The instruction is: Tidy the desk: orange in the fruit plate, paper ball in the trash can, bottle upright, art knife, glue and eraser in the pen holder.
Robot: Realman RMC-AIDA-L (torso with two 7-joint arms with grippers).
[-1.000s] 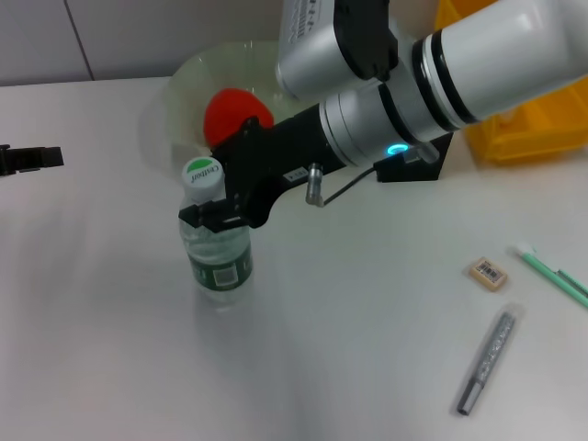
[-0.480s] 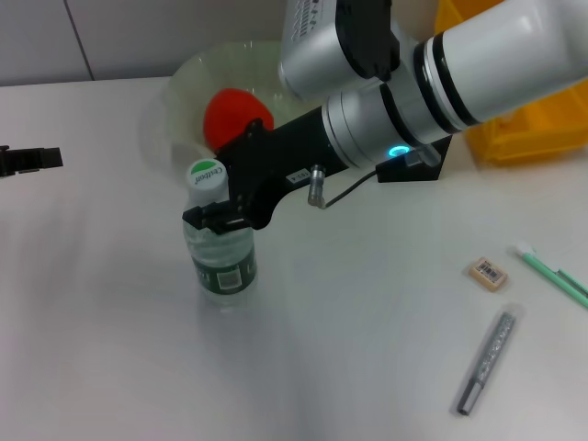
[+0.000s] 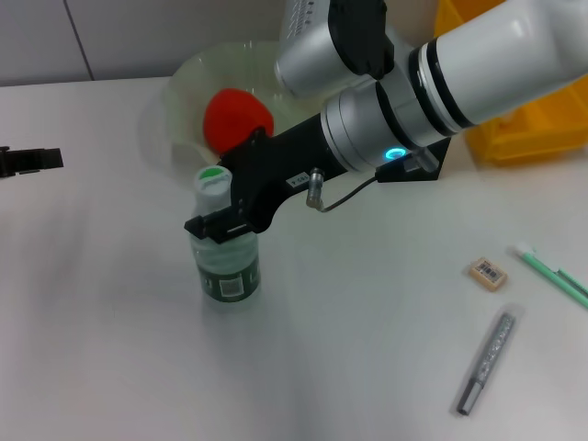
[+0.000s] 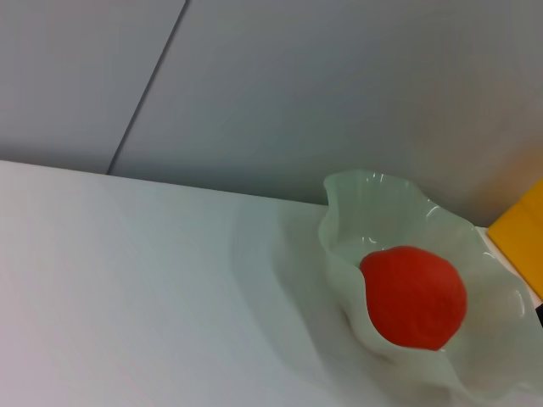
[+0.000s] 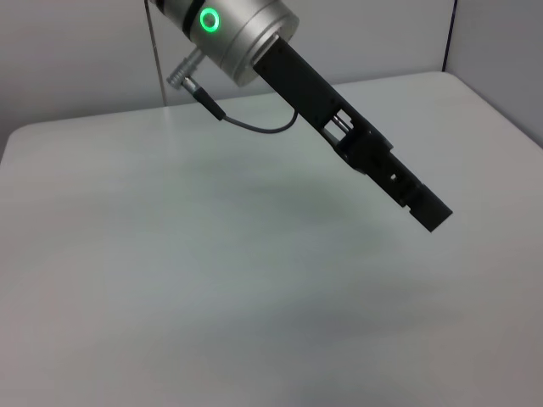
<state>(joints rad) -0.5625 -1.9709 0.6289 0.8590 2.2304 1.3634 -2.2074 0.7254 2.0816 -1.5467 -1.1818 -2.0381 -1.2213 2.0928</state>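
We see the white desk filling most of the head view. Only that view shows our right arm reaching across it, its black right gripper part open around the neck of the bottle, just under the white-and-green cap. The bottle stands upright on the desk, just in front of the fruit plate.

The yellow trash can sits at the far right corner, mostly behind the arm; its inside is hidden from us. The black base of the pen holder peeks out under the arm next to it; contents hidden too.

The fruit plate holds the orange. The left wrist view gives the better look: plate with its ruffled rim and the orange resting inside it, against a grey wall. That view does not show the bottle or either gripper.

The right wrist view shows only bare desk and our left gripper hovering farther off, green ring lit on its wrist; we cannot tell its finger state. In the head view the left gripper sits at the far left edge, well apart from the bottle.

Smaller items on the right of the desk: a grey pen-like tool, a green-and-white stick at the edge, and the eraser with its barcode sticker between the two.
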